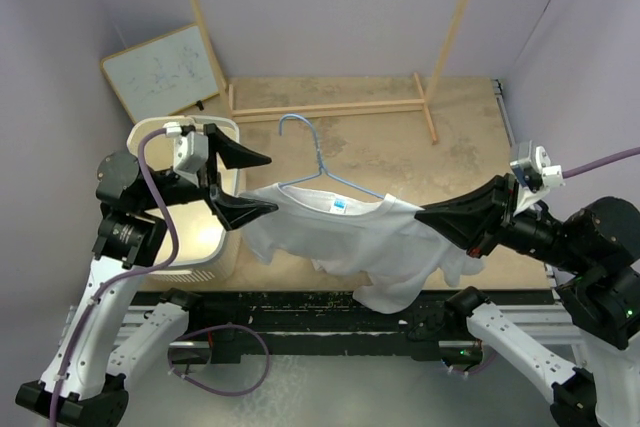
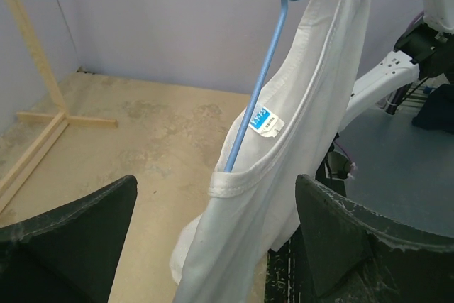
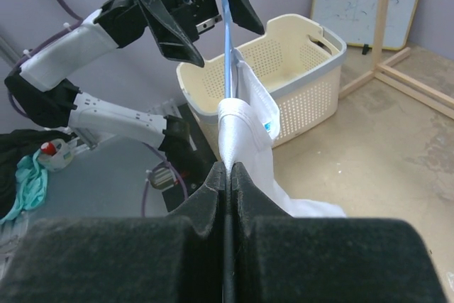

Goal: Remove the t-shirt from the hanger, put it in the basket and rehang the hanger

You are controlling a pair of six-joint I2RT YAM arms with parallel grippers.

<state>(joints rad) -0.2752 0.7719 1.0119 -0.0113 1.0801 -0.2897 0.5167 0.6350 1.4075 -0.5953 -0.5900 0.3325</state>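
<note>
Hanging above the table (image 1: 400, 147), the t-shirt (image 1: 370, 242) droops from the hanger (image 1: 318, 165), whose wire runs through the neckline. A blue label (image 2: 266, 122) shows inside the collar. Right gripper (image 3: 227, 168): fingers pressed together on a fold of the shirt's shoulder at the hanger's end. The wire is pinched too. Left gripper (image 1: 272, 184): jaws spread wide, just beside the opposite shoulder, gap facing the shirt; contact unclear. Cream basket (image 3: 284, 69) sits behind it.
</note>
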